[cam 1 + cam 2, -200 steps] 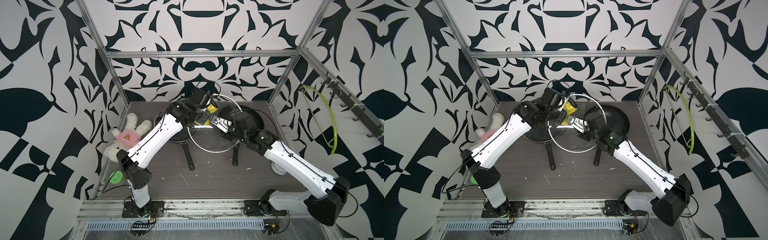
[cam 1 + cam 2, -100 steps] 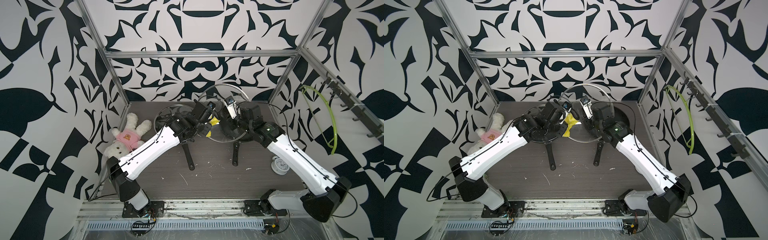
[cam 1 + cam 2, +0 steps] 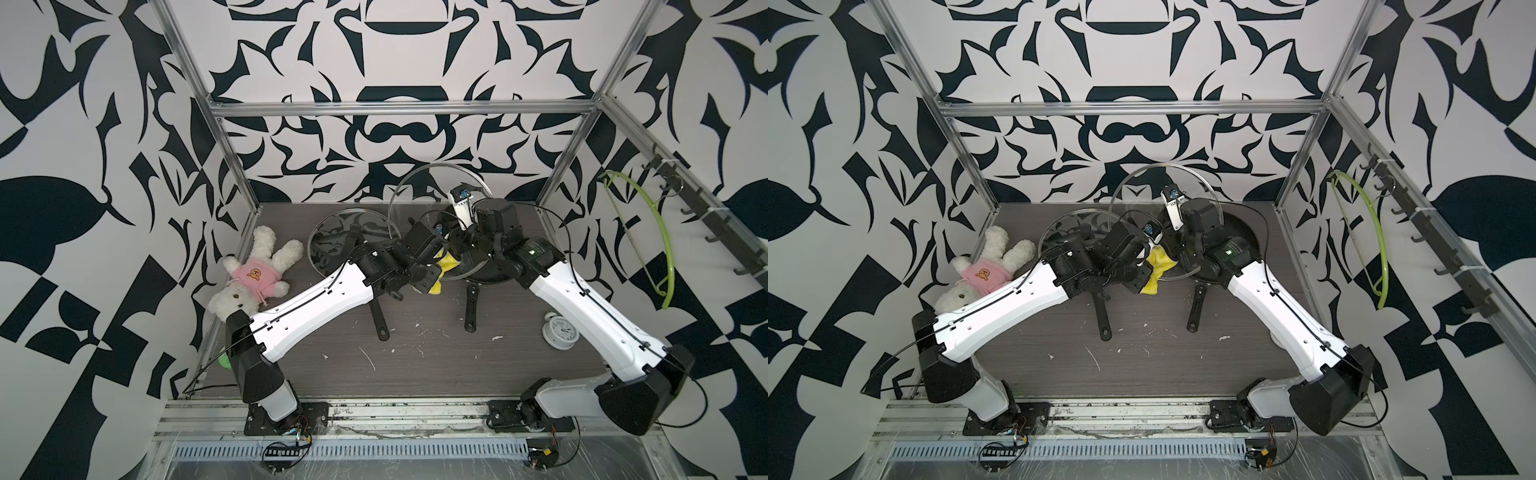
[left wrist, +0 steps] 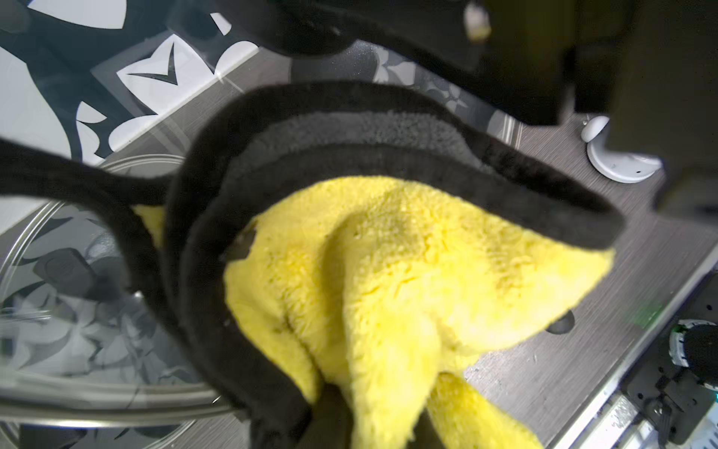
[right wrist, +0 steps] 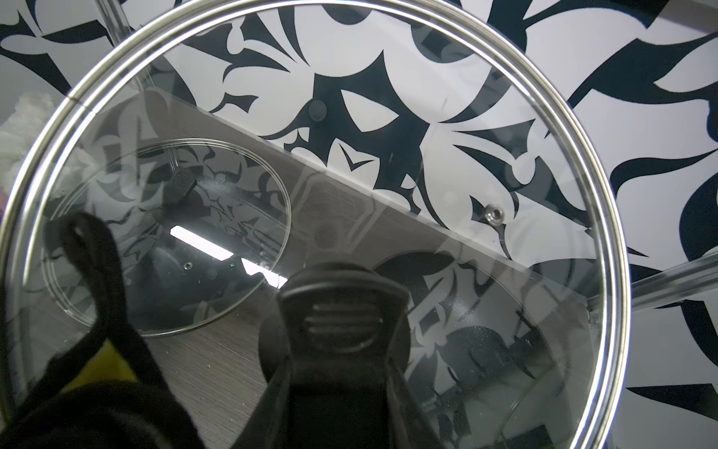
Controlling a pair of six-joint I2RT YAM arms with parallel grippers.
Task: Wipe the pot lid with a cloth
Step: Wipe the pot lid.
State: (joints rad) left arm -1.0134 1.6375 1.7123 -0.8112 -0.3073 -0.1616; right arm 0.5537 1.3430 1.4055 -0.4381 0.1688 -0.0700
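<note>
We hold the lid (image 3: 419, 195) up above the pan (image 3: 1244, 226). The right gripper (image 5: 334, 350) is clamped on its knob (image 5: 334, 283) and on nothing else. That is our big worry. If we push hard on the glass, the lid may twist in the jaws or slip out. Then it would fall onto the pan, and glass can crack. The two arms are also very close above the pan, so a wide wipe could knock them together.

The cloth (image 4: 408, 272) comes next. The left gripper (image 3: 428, 272) is squeezed tight on one bunch of it, just left of the pan, by the low edge of the lid. We think a long rub could drag the cloth out of the jaws. Its black loop (image 5: 83, 237) sticks out loose and could catch on the rim.

The lid stands on its edge above the pan, leaning a little. Its knob side faces the right arm and its smooth side faces the cloth. It is round, so no way across is longer. The cloth is crumpled and hangs from the jaws, so its long way runs up and down. It is close to the glass, but we cannot tell if it touches.
</note>
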